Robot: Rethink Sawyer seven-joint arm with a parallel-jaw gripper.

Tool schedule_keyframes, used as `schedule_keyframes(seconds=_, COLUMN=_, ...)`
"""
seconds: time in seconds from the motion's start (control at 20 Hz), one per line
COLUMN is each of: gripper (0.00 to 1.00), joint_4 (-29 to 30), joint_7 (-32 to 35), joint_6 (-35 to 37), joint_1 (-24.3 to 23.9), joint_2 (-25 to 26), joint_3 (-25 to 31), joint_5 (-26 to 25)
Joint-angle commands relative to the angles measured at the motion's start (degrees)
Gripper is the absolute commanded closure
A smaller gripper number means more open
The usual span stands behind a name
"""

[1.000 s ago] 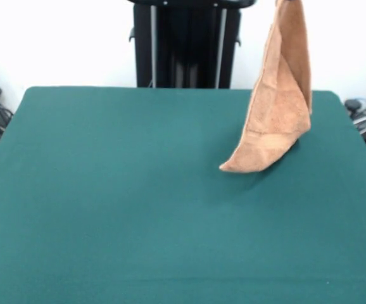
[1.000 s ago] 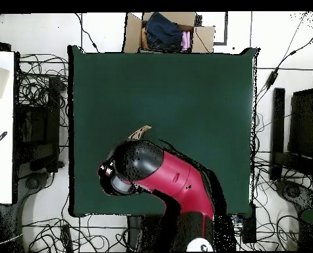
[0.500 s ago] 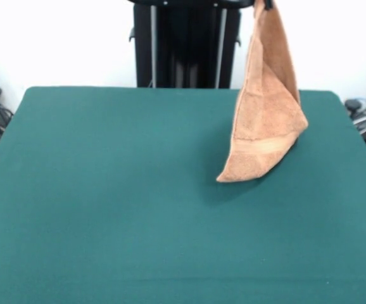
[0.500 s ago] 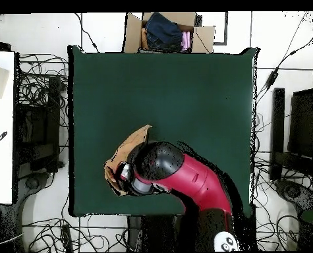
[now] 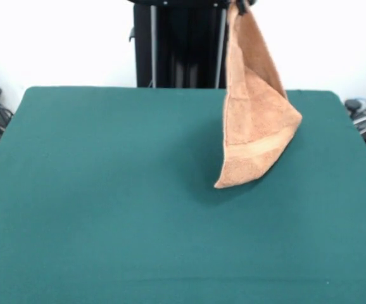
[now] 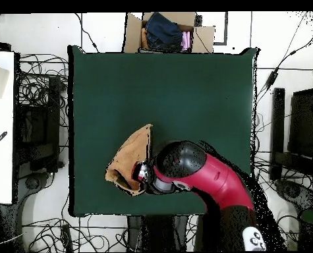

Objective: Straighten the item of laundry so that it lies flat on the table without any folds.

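The item of laundry, an orange-tan towel, hangs by one corner from the top edge of the front view, folded over on itself in a long triangle. Its lowest corner touches the green table right of the middle. A paler woven band crosses its lower part. My gripper shows only as dark tips at the top edge, shut on the towel's upper corner. From overhead the item of laundry spreads left of my red arm, with the gripper in sight at its end.
A cardboard box holding clothes stands beyond the table's far edge in the overhead view. Cables lie on the floor around the table. A white surface stands to the left. The black pedestal rises behind the table.
My arm has carried the hanging towel leftward in the front view, rightward from overhead. More of the towel now shows beside the arm, and its low corner trails on the table.
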Motion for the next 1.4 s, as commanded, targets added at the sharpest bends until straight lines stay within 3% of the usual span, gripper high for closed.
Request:
schedule_keyframes(seconds=0.05, gripper=1.00, joint_4=0.8, joint_7=-17.6, joint_6=-0.7, joint_1=-8.4, joint_2=6.1, joint_3=9.5, joint_5=-7.3)
schedule_keyframes(seconds=0.65, gripper=1.00, joint_4=-7.5, joint_7=-24.7, joint_6=0.9, joint_1=-20.1, joint_2=16.8, joint_3=17.9, joint_5=-18.2)
schedule_keyframes(seconds=1.4, gripper=1.00, joint_4=-19.8, joint_7=-33.1, joint_6=8.1, joint_1=-25.8, joint_2=29.9, joint_3=25.3, joint_5=-27.1)
